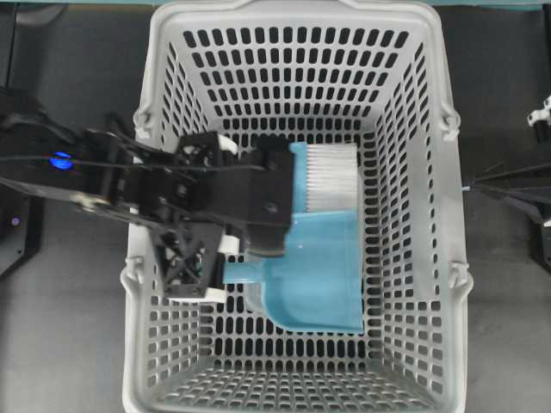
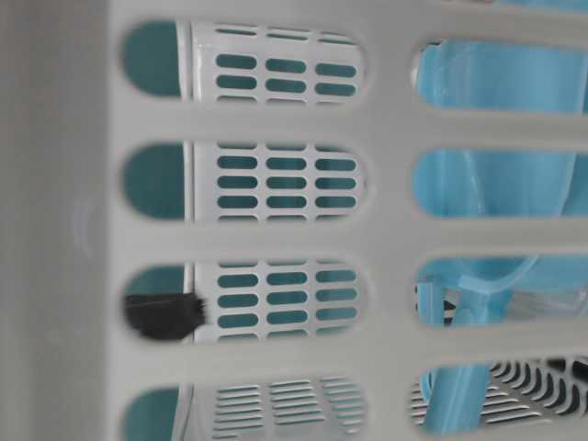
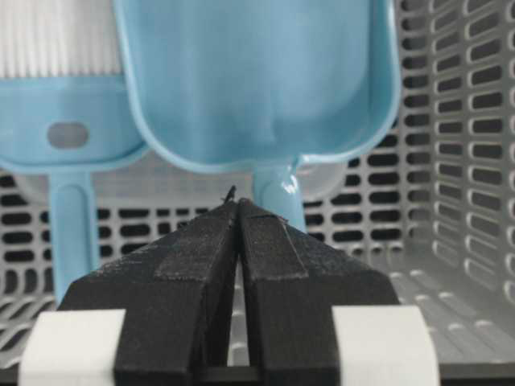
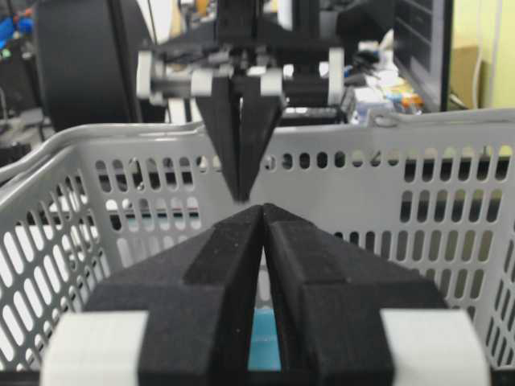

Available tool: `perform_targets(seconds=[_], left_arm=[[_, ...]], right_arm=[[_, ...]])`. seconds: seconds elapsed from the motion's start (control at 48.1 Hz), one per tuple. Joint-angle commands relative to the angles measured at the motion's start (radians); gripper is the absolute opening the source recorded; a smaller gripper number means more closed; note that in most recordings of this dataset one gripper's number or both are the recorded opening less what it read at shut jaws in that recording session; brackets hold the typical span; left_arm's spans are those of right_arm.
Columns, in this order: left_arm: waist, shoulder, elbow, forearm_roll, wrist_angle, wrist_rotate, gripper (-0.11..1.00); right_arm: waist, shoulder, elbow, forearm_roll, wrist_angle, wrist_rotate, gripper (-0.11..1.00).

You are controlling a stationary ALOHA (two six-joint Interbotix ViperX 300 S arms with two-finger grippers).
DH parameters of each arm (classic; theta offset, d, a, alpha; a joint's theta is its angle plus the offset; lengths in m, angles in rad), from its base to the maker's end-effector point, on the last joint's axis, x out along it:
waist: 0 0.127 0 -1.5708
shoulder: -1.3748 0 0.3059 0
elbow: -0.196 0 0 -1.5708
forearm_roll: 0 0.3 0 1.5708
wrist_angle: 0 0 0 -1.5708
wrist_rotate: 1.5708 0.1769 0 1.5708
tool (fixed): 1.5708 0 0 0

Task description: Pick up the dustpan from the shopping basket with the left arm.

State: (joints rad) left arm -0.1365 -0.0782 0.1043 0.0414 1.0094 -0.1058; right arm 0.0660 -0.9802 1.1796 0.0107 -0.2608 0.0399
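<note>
**Left arm over the basket, dustpan not yet gripped**

From above, the left arm (image 1: 103, 176) reaches in from the left, across the basket's (image 1: 430, 258) left wall, so that its gripper (image 1: 258, 200) hangs over the inside. The wrist view shows the fingers pressed together with nothing between them, their tips pointing at the dustpan's handle where it joins the scoop. Whether the tips touch the handle I cannot tell; they look just short of it.

The dustpan (image 1: 323, 275) lies flat on the basket floor, right of centre, mouth toward the right wall, its thin handle running left under the gripper. A brush (image 1: 331, 176) with white bristles lies beside it, touching or overlapping its far edge.

At the right edge, only part of the right arm (image 1: 525, 194) shows, its fingertips close beside the basket. Its own wrist view shows its fingers (image 4: 233, 273) closed together too, empty, facing the basket.

My reading: this is the approach step, and the grasp has not begun. The next move calls for spreading the left fingers, settling them either side of the handle or the scoop's raised rim, closing, then lifting clear of the brush and the walls.
</note>
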Motion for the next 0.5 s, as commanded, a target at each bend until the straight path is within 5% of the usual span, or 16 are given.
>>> perform_targets(seconds=[0.0, 0.187, 0.478], left_arm=[[-0.003, 0.002, -0.023, 0.002, 0.002, -0.005, 0.0], [-0.012, 0.032, -0.012, 0.002, 0.011, -0.02, 0.05], [-0.043, 0.109, -0.008, 0.002, 0.071, -0.032, 0.83]], right_arm=[[0.005, 0.006, -0.015, 0.005, -0.005, 0.002, 0.0], [0.012, 0.005, -0.015, 0.003, -0.005, 0.002, 0.0], [0.021, 0.005, -0.015, 0.005, -0.005, 0.002, 0.0]])
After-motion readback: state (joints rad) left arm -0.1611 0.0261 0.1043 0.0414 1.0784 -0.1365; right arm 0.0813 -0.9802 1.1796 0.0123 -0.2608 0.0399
